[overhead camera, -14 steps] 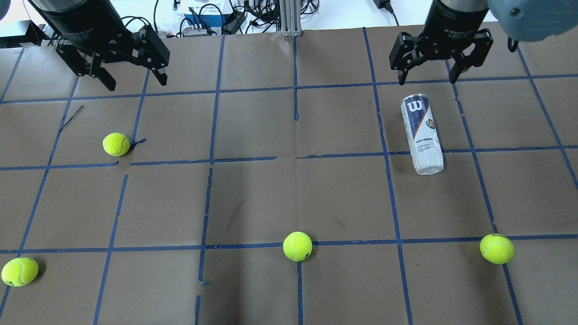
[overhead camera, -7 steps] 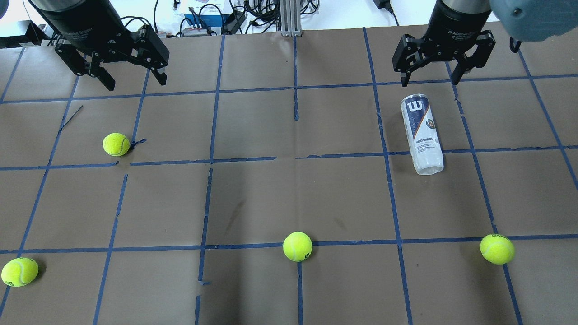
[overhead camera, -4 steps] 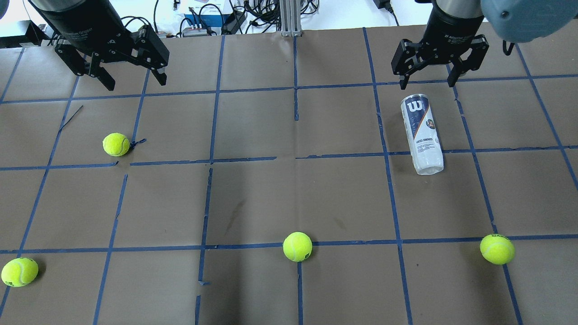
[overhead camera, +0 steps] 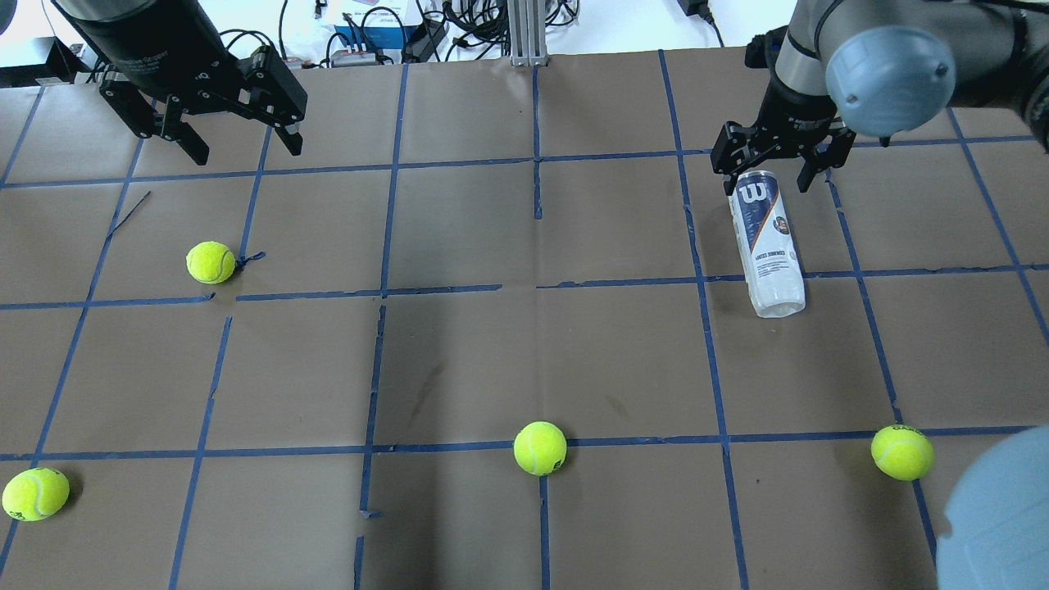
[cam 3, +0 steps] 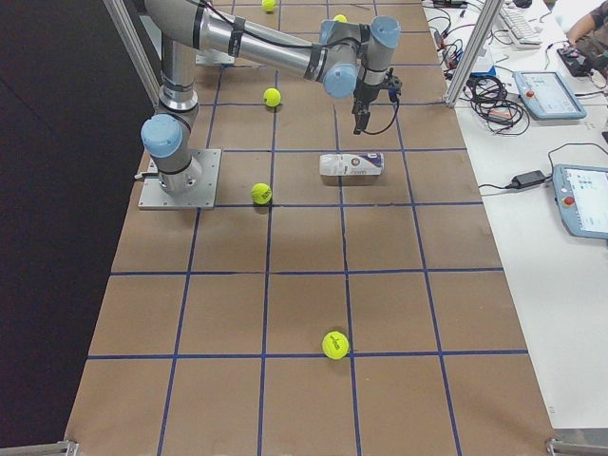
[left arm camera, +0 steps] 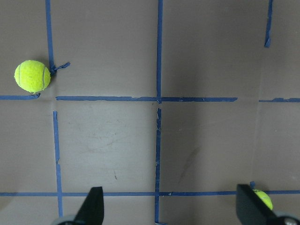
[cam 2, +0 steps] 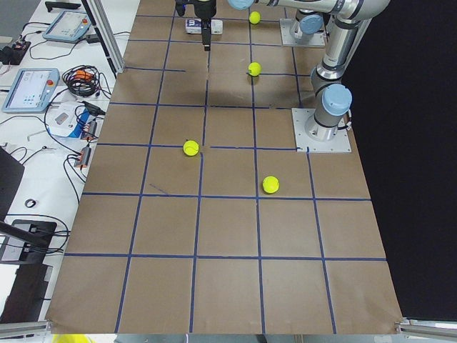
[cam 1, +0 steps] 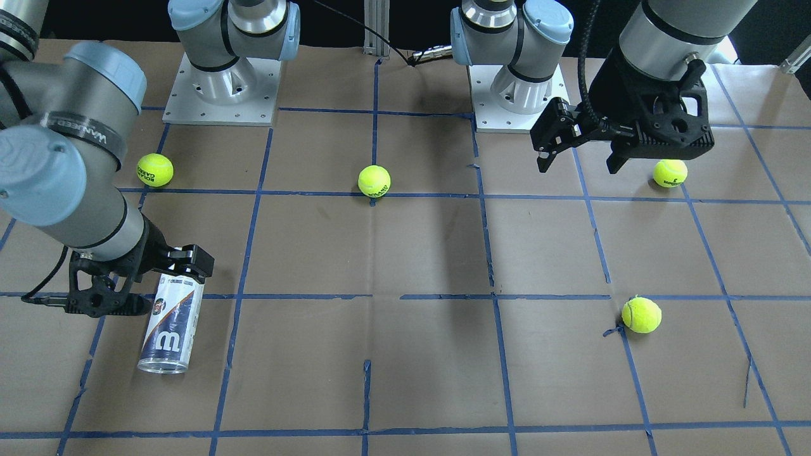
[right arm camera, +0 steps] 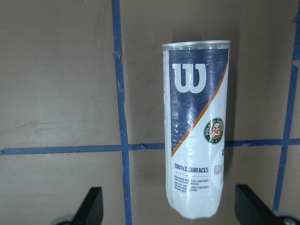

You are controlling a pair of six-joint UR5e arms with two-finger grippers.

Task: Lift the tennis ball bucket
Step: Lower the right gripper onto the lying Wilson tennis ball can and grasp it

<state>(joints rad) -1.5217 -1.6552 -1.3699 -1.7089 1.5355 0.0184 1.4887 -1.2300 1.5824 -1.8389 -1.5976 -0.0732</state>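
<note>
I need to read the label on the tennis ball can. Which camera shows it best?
The right wrist view: the can lies flat, large, label sharp. Overhead shows it smaller; in the front view the right gripper covers one end; side views show it tiny; the left wrist view misses it.

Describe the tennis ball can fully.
The tennis ball bucket is a slim clear plastic cylinder with a white-and-navy label, white W logo, round emblem and orange stripe. It lies on its side on the brown paper table across a blue tape line, rimmed W end away from the robot. The open right gripper hangs above it; no contact shows.
</note>
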